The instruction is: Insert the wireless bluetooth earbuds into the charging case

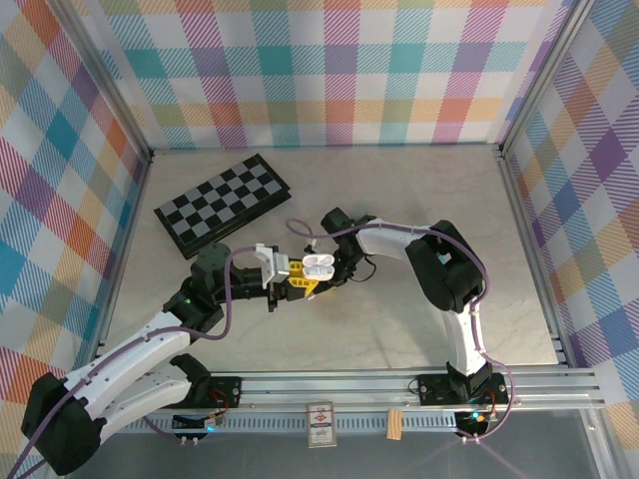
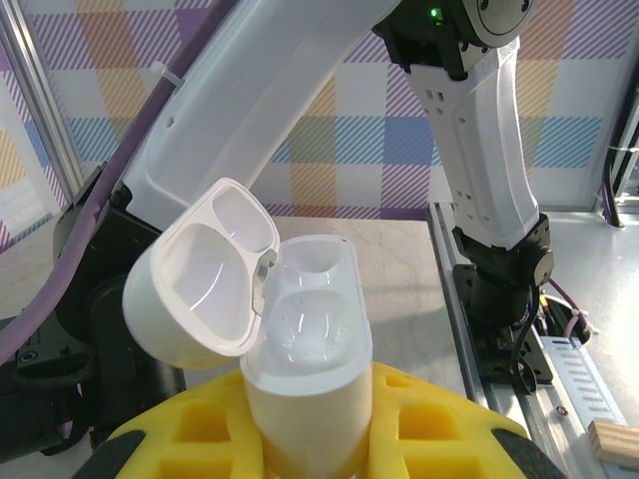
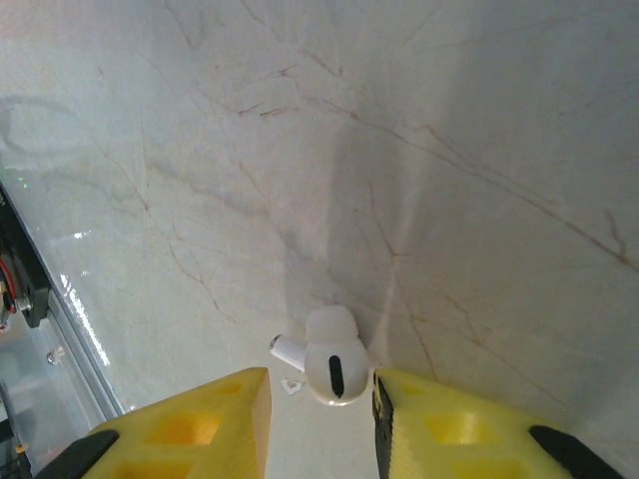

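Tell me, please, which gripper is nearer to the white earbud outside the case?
Right. The right gripper straddles the earbud; the left gripper is away from it, shut on the open charging case.

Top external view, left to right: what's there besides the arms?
Black and grey checkered folding board → open white plastic charging case → small wooden block on the near rail.

Bright, even light throughout; a soft shadow stretches from the earbud [image 3: 334,359], and the glossy charging case [image 2: 305,349] shows highlights.
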